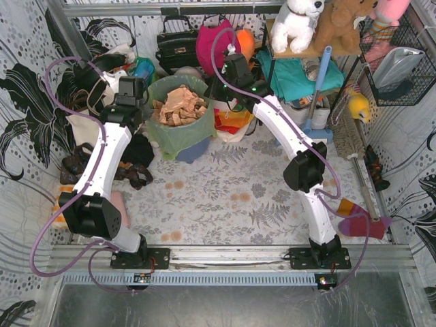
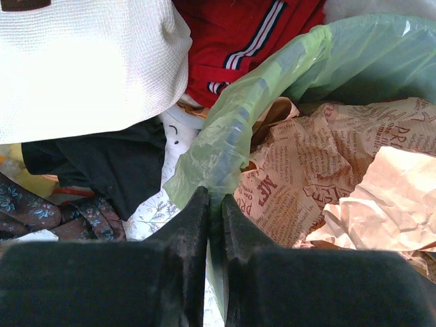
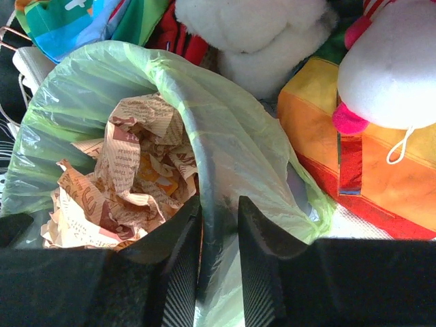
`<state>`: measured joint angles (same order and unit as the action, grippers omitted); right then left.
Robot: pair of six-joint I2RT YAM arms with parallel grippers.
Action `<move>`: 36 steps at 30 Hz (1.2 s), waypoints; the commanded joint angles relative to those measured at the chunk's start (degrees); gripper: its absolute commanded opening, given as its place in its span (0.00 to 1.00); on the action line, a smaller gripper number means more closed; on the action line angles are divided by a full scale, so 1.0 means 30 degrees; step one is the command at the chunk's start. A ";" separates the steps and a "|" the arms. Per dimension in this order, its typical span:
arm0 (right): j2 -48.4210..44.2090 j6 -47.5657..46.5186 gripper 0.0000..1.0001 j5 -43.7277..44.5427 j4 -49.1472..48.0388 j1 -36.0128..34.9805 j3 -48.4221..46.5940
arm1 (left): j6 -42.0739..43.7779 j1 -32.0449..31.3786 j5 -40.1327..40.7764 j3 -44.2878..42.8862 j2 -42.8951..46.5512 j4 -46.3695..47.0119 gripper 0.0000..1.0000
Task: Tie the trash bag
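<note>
**Trash bag at the rim-gathering stage.** The trash bag [image 1: 165, 138] stands upright and open-mouthed between the two pincers, lining a blue-grey bin [image 1: 193, 151] at the far side of the counter [image 1: 225, 197]. Crumpled brown paper [image 1: 179, 105] fills it to the rim.

The left pincer [image 2: 214, 197] is at the bag's left rim. Its jaws are pressed almost together on a fold of green film that runs straight ahead from the tips. The paper lies ahead and to the right of this pincer.

The right pincer [image 3: 218, 208] is at the opposite rim. Its jaws straddle a ridge of film with a wider gap, which the bunched plastic fills. Whether this pincer truly clamps the film cannot be told. Here the paper lies ahead and to the left.

The open mouth therefore spans from one pincer to the other, with its long axis running left to right between them. Neither arm is nearer, as each touches its own side of the rim. By this reading, the coming move turns on drawing the two rim folds inward across the mouth. The looser right-hand hold is the likelier to slip.

Outward of the left pincer, ahead and to the left, lie a cream tote bag [image 2: 82, 68] and a red garment [image 2: 252, 41]. Outward of the right pincer, ahead and to the right, sit a white plush toy [image 3: 259, 34] and an orange cloth [image 3: 361, 163].
</note>
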<state>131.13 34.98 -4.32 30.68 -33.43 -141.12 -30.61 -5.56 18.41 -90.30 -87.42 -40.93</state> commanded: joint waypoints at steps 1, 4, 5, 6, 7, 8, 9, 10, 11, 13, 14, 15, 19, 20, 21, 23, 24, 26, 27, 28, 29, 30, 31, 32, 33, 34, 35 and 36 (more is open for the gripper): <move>0.0242 0.0254 0.23 -0.0375 -0.0103 -0.0135 -0.0831 | 0.0358 0.0184 -0.0195 -0.0577 -0.0195 0.0463 0.01; -0.0038 0.0320 0.16 -0.0223 -0.0006 -0.0186 -0.0739 | 0.0470 0.0184 -0.0425 -0.0531 -0.0052 0.0496 0.00; -0.0180 0.0296 0.14 -0.0127 0.0021 -0.0230 -0.0655 | 0.0542 0.0184 -0.0583 -0.0495 0.0042 0.0537 0.00; -0.0377 0.0278 0.11 -0.0042 0.0035 -0.0247 -0.0527 | 0.0639 0.0177 -0.0749 -0.0527 0.0160 0.0574 0.00; -0.0592 0.0225 0.09 0.0075 0.0062 -0.0274 -0.0387 | 0.0664 0.0183 -0.0971 -0.0600 0.0237 0.0539 0.00; -0.0828 0.0218 0.07 0.0214 0.0066 -0.0329 -0.0226 | 0.0729 0.0184 -0.1208 -0.0752 0.0272 0.0410 0.00; -0.1106 0.0206 0.05 0.0348 0.0081 -0.0380 -0.0016 | 0.0790 0.0170 -0.1457 -0.0878 0.0328 0.0234 0.00; -0.1397 0.0230 0.03 0.0490 0.0090 -0.0419 0.0230 | 0.0860 0.0117 -0.1671 -0.1047 0.0397 0.0097 0.00; -0.1734 0.0241 0.01 0.0588 0.0087 -0.0479 0.0495 | 0.0979 -0.0026 -0.1819 -0.1185 0.0461 -0.0026 0.00; -0.2406 0.0205 0.00 0.0821 0.0220 -0.0620 0.1065 | 0.1218 -0.0489 -0.1861 -0.1566 0.0588 -0.0408 0.00; -0.2761 0.0205 0.00 0.0922 0.0309 -0.0654 0.1336 | 0.1309 -0.0782 -0.1839 -0.1785 0.0668 -0.0646 0.00; -0.3157 0.0197 0.00 0.0990 0.0404 -0.0702 0.1673 | 0.1372 -0.1090 -0.1832 -0.1977 0.0751 -0.0902 0.00; -0.5276 0.0291 0.00 0.1166 0.0772 -0.1022 0.3566 | 0.1444 -0.2446 -0.2115 -0.2626 0.1315 -0.1713 0.00; -0.5936 0.0329 0.00 0.1255 0.0748 -0.1137 0.4369 | 0.1382 -0.2789 -0.2233 -0.2800 0.1451 -0.1926 0.00; -0.6703 0.0458 0.00 0.1361 0.0715 -0.1268 0.5206 | 0.1311 -0.3172 -0.2329 -0.2939 0.1581 -0.2168 0.00; -0.8295 0.0659 0.00 0.1619 0.0606 -0.1578 0.7000 | 0.1221 -0.4069 -0.2379 -0.3094 0.1930 -0.2474 0.00; -0.9184 0.0818 0.00 0.1901 0.0613 -0.1748 0.7827 | 0.1130 -0.4687 -0.2149 -0.3133 0.2110 -0.2669 0.00; -1.0937 0.1014 0.00 0.2560 0.0669 -0.2102 0.9666 | 0.0931 -0.6393 -0.1632 -0.3076 0.2478 -0.2986 0.00; -1.1961 0.1203 0.00 0.3029 0.0771 -0.2275 1.0563 | 0.0794 -0.7189 -0.1422 -0.2962 0.2600 -0.3118 0.00; -1.2946 0.1424 0.00 0.3297 0.0861 -0.2436 1.1528 | 0.0597 -0.7952 -0.1282 -0.2835 0.2699 -0.3182 0.00; -1.3941 0.1712 0.00 0.3469 0.0916 -0.2584 1.2498 | 0.0389 -0.8703 -0.1228 -0.2713 0.2785 -0.3248 0.00; -1.4860 0.2026 0.00 0.3626 0.0982 -0.2742 1.3910 | 0.0199 -0.9401 -0.1156 -0.2624 0.2861 -0.3322 0.00; -1.6168 0.2362 0.00 0.3778 0.1030 -0.2930 1.4905 | -0.0012 -1.0162 -0.1040 -0.2536 0.2926 -0.3438 0.00; -1.7075 0.2624 0.00 0.3994 0.1186 -0.3173 1.5748 | -0.0174 -1.0839 -0.0975 -0.2441 0.2963 -0.3463 0.00; -1.7819 0.2858 0.00 0.4421 0.1514 -0.3504 1.6479 | -0.0368 -1.1499 -0.0970 -0.2378 0.3015 -0.3474 0.00; -1.8556 0.3126 0.00 0.4749 0.1851 -0.3897 1.7025 | -0.0434 -1.2167 -0.0980 -0.2231 0.3051 -0.3475 0.00; -1.9154 0.3316 0.00 0.4907 0.2245 -0.4271 1.7466 | -0.0519 -1.2752 -0.0919 -0.2128 0.3063 -0.3468 0.00; -1.9690 0.3534 0.00 0.4978 0.2646 -0.4494 1.7873 | -0.0647 -1.3305 -0.0897 -0.2005 0.3039 -0.3452 0.00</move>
<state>76.90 39.33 15.73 42.50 -40.99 -91.02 -28.93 -37.69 23.31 -96.86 -77.95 -57.95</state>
